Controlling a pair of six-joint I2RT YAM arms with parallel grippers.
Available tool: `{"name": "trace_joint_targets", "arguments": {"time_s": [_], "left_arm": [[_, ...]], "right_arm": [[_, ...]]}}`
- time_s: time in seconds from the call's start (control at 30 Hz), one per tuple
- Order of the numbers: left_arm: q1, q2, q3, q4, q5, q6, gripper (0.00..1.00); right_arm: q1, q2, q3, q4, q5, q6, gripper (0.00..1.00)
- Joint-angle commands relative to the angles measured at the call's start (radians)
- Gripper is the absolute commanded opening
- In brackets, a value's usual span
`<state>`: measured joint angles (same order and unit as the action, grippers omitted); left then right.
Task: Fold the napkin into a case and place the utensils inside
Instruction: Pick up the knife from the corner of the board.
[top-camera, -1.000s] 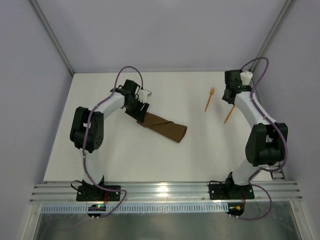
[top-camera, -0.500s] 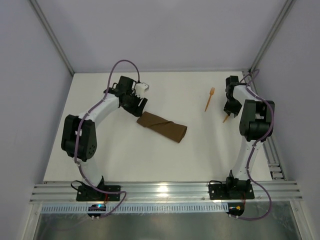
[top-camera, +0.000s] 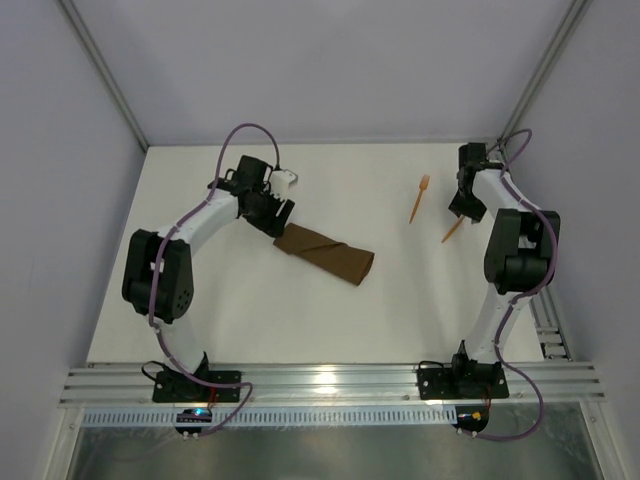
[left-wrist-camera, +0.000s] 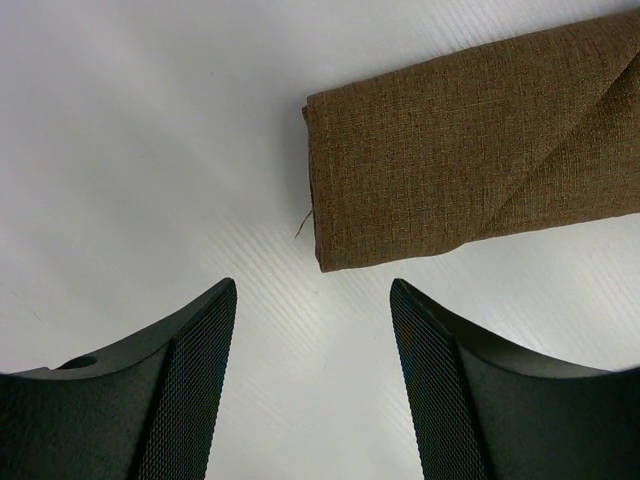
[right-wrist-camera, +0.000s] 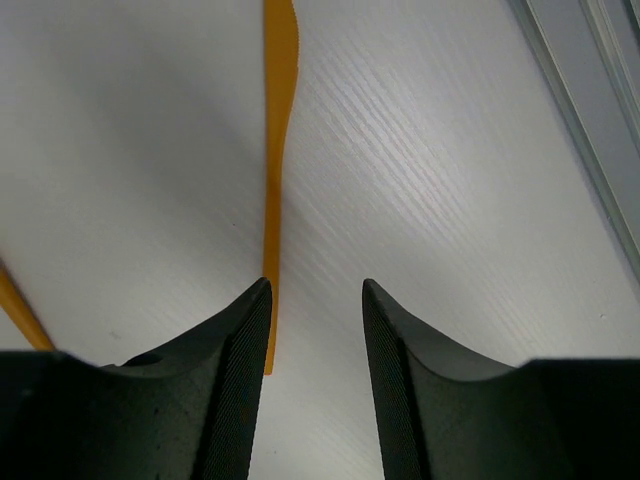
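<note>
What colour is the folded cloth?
The cloth is dark brown, woven; clearest in the left wrist view.

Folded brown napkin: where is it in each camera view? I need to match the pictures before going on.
Top external: the napkin lies slanted, about at the centre of the table, one short end by the left claw.
Left wrist: upper right, short end just beyond the open claw.
Right wrist: not in it.
Shared landmark: that short end facing the left claw.
</note>
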<state>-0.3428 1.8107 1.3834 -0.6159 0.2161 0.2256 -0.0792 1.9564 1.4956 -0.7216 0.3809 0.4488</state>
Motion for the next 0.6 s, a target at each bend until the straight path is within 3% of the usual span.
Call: {"name": "trace_joint_targets", "arguments": {"time_s": [0.0, 0.13, 0.33, 0.5, 0.57], "left_arm": [[-0.002, -0.039, 0.005, 0.041, -0.007, 0.018, 0.66], [-0.002, -0.045, 0.005, 0.03, -0.003, 0.02, 0.66], [-0.002, -0.067, 0.005, 0.021, 0.008, 0.031, 0.66], [-0.002, -0.07, 0.006, 0.015, 0.015, 0.034, 0.66], [-0.002, -0.077, 0.006, 0.01, 0.023, 0.032, 0.66]], "right_arm": [[-0.005, 0.005, 0.05, 0.039, -0.039, 0.033, 0.47], [-0.005, 0.116, 0.115, -0.018, -0.03, 0.073, 0.52], [-0.028, 0.179, 0.08, -0.006, -0.056, 0.114, 0.52], [-0.054, 0.153, 0.039, 0.016, -0.12, 0.133, 0.29], [-0.06, 0.125, -0.007, 0.043, -0.135, 0.13, 0.13]]}}
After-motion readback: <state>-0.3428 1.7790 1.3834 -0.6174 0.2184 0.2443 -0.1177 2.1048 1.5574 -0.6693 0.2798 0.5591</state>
